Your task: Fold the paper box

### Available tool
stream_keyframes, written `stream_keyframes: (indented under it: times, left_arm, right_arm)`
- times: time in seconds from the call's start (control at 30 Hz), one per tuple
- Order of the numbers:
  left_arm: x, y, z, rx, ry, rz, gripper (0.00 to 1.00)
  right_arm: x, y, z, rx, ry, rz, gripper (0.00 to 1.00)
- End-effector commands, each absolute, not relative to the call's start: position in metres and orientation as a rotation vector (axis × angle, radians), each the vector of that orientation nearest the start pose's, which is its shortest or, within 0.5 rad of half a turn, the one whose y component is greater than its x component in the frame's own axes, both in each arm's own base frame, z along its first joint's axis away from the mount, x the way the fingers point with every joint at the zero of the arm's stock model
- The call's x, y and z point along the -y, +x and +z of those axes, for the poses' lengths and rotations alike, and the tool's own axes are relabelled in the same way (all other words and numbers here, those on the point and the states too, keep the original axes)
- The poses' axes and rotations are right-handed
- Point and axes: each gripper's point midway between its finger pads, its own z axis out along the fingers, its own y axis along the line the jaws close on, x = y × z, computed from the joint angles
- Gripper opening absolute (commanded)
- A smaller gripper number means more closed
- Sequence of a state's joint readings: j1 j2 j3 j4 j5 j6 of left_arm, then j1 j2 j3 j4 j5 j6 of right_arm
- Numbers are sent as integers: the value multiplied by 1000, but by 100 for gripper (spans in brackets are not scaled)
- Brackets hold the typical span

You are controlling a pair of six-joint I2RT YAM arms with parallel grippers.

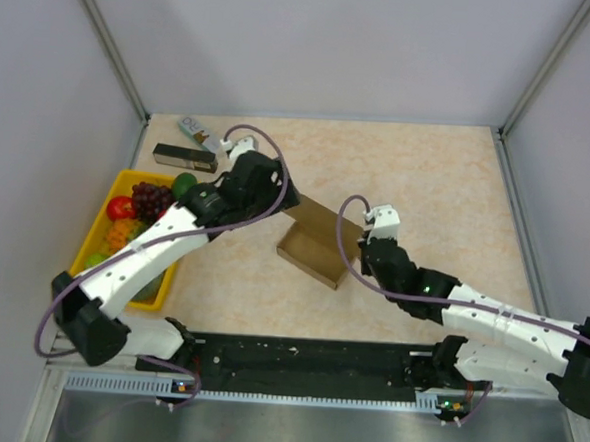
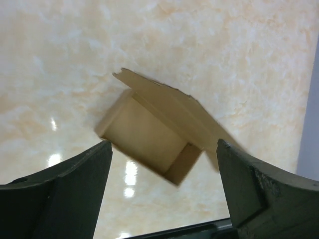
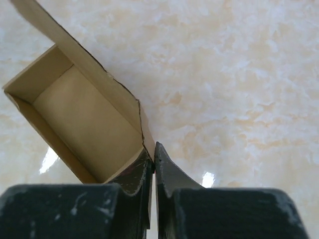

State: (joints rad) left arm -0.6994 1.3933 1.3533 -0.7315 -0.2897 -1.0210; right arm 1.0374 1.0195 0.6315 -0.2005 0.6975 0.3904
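The paper box point(image 1: 309, 257) is a brown open carton in the middle of the table, with its lid flap point(image 1: 323, 219) standing up at the far side. My right gripper point(image 1: 356, 257) is shut on the right end of the box's lid flap; in the right wrist view its jaws point(image 3: 154, 152) pinch the edge of that flap point(image 3: 84, 114). My left gripper point(image 1: 269, 187) is open and empty above the box's left side. The left wrist view shows its wide-apart fingers point(image 2: 164, 144) well above the box point(image 2: 149, 132), not touching it.
A yellow basket point(image 1: 92, 234) of fruit stands at the left. A slim black box point(image 1: 184, 157) and a small white packet point(image 1: 194, 130) lie at the back left. A black rail point(image 1: 307, 360) runs along the near edge. Grey walls enclose the table.
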Motion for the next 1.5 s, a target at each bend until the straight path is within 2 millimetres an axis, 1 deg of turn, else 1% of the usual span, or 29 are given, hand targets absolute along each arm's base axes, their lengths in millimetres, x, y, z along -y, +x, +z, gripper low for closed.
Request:
stream_keyframes:
  times: [0.0, 0.03, 0.07, 0.13, 0.17, 0.2, 0.23, 0.3, 0.33, 0.4, 0.43, 0.53, 0.6, 0.63, 0.67, 0.7, 0.73, 0.8, 0.83, 0.87, 0.9, 1.0, 1.03, 1.1, 1.13, 1.33, 1.37, 1.4, 1.47]
  left_arm:
    - [205, 303, 266, -2059, 3, -480, 82]
    - [207, 297, 263, -2040, 87, -504, 78]
    - [199, 291, 253, -2025, 170, -474, 77]
    - [187, 292, 247, -2020, 182, -457, 76]
    - [190, 289, 236, -2041, 241, -477, 77]
    - [191, 292, 231, -2046, 262, -489, 78]
    - [193, 294, 218, -2083, 289, -482, 79]
    - [206, 291, 208, -2110, 400, -527, 81]
    - [210, 293, 198, -2139, 437, -525, 82]
    - [212, 299, 197, -2141, 487, -497, 83]
    - [212, 301, 192, -2157, 521, -477, 83]
    - [206, 311, 208, -2171, 419, -449, 76]
    - [207, 315, 219, -2094, 405, -486, 77]
    - [208, 313, 228, -2038, 434, -519, 79]
    - [207, 319, 227, -1988, 438, -528, 80]
    - [204, 321, 225, -1984, 449, -523, 83]
    - [210, 318, 220, -1984, 523, -566, 84]
    - [206, 323, 219, -1971, 558, -601, 85]
    - [212, 319, 218, -1943, 622, -654, 95]
    - [209, 319, 217, -1932, 635, -664, 98]
    - [211, 321, 221, -1893, 650, -671, 99]
    - [209, 329, 212, -1867, 724, -606, 98]
    - [207, 334, 199, -1881, 773, -572, 98]
    - [207, 341, 193, -1892, 825, -539, 95]
    - [207, 343, 180, -1929, 855, -523, 95]
    - [209, 359, 163, -1920, 924, -477, 77]
    - [208, 362, 165, -1917, 915, -464, 73]
    - [207, 364, 165, -1915, 910, -453, 63]
    - [204, 367, 168, -1904, 884, -430, 55]
  right_arm:
    - [-214, 254, 179, -1872, -412, 345, 0]
    - [-209, 257, 179, -1856, -462, 326, 0]
    - [-202, 266, 184, -1830, -453, 318, 0]
    - [-206, 271, 189, -1786, -539, 351, 0]
    - [-200, 278, 190, -1787, -533, 343, 0]
    - [-204, 279, 195, -1766, -582, 353, 0]
    - [-205, 283, 192, -1765, -622, 339, 0]
    - [-207, 290, 195, -1762, -649, 361, 0]
    - [-208, 294, 187, -1790, -671, 355, 0]
    - [-212, 299, 186, -1798, -699, 374, 0]
    - [-212, 301, 182, -1816, -712, 381, 0]
    - [-211, 313, 176, -1852, -726, 395, 0]
    - [-210, 319, 174, -1865, -730, 398, 0]
    - [-204, 324, 175, -1870, -725, 392, 0]
    - [-205, 328, 177, -1867, -731, 400, 0]
    - [-205, 326, 174, -1884, -753, 428, 0]
    - [-198, 331, 173, -1893, -746, 426, 0]
    - [-199, 332, 172, -1898, -775, 478, 0]
    - [-198, 334, 173, -1893, -781, 487, 0]
    - [-192, 338, 174, -1898, -766, 490, 0]
    - [-195, 337, 173, -1895, -783, 522, 0]
    - [-193, 343, 176, -1886, -786, 514, 0]
    - [-193, 343, 172, -1897, -797, 512, 0]
    - [-193, 346, 174, -1895, -798, 507, 0]
    - [-194, 346, 172, -1902, -803, 512, 0]
    - [-192, 346, 172, -1914, -800, 499, 0]
    - [-190, 347, 173, -1913, -795, 491, 0]
    - [-190, 347, 173, -1915, -792, 488, 0]
    - [-192, 346, 174, -1913, -794, 500, 0]
